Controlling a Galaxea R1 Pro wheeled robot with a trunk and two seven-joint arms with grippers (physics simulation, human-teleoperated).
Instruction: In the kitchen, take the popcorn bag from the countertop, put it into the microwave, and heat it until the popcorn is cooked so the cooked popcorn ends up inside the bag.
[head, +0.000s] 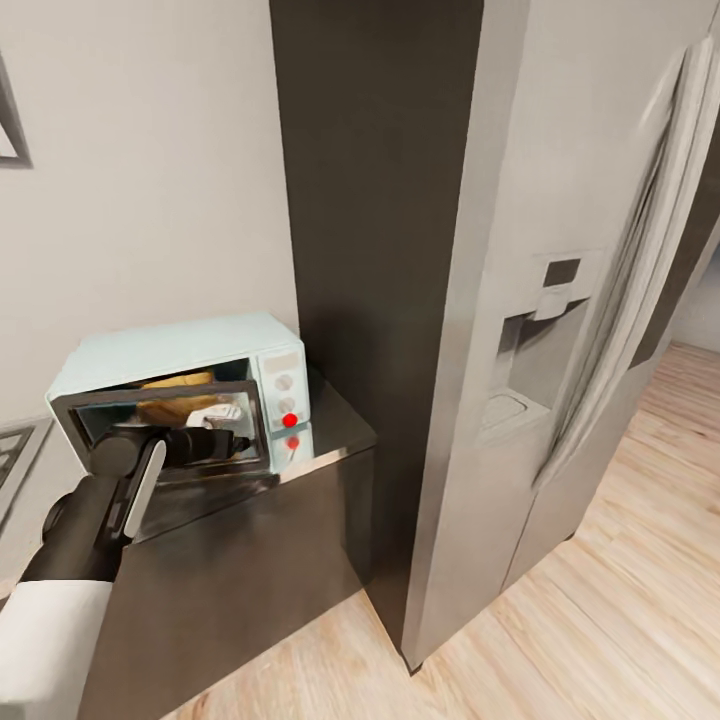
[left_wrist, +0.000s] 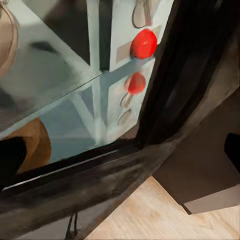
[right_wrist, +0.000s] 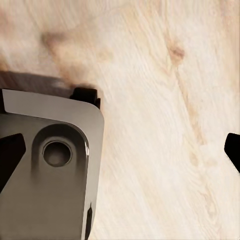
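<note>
The pale blue microwave (head: 170, 350) stands on the steel countertop (head: 335, 430), with its red dot (head: 290, 420) (left_wrist: 144, 43) below two white knobs. Its dark glass door (head: 160, 435) (left_wrist: 100, 167) leans outward, partly open. The golden-brown popcorn bag (head: 180, 384) sits inside the cavity, showing over the door's top edge. My left gripper (head: 228, 440) hangs just in front of the door glass, and its fingertips (left_wrist: 10, 162) sit wide apart, so it is open and empty. My right gripper (right_wrist: 120, 150) is open over bare wood floor. No popcorn is visible.
A tall dark cabinet panel (head: 380, 200) and a large steel fridge (head: 560, 350) rise right beside the counter's end. The gas hob's corner (head: 12, 450) shows at the far left. Pale wood floor (head: 620, 560) lies in front, and the robot's grey base (right_wrist: 50, 170) sits under the right gripper.
</note>
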